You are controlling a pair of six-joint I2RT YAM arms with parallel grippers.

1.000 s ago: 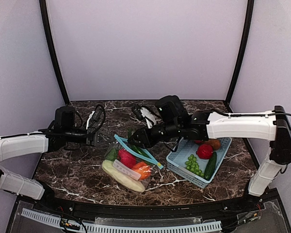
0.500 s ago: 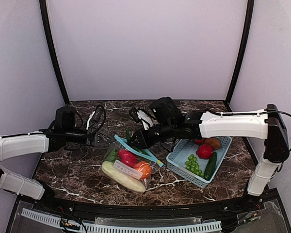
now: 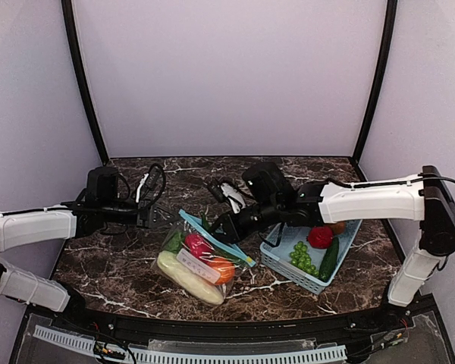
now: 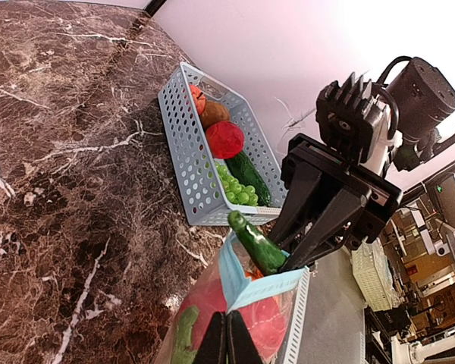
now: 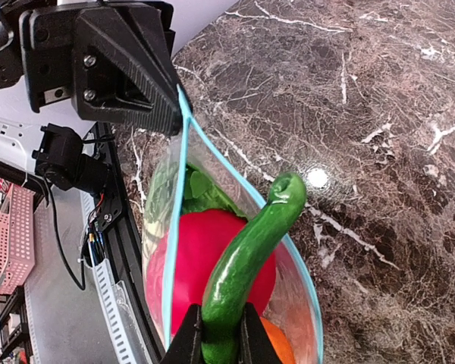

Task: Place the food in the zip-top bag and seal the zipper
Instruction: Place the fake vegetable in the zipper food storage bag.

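Right wrist view: the zip-top bag [image 5: 158, 227] lies mid-bench toward the front edge, its mouth agape, with red, orange and green food inside. One corner of its zipper [image 5: 182, 152] is pinched in the closed left tool [image 4: 227, 343]. The right tool [image 5: 220, 334] grips a green cucumber [image 5: 246, 254], whose tip is over the mouth. A blue basket [image 3: 287, 270] sits beside the bag, toward the right edge.

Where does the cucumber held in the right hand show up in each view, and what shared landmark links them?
Top view: cucumber just left of centre, at the far edge of the bag.
Left wrist: lower centre, slanting up from the bag's mouth.
Right wrist: bottom centre, rising from the right hand.
Shared landmark: the blue strip along the bag's mouth, beside the cucumber in all three.
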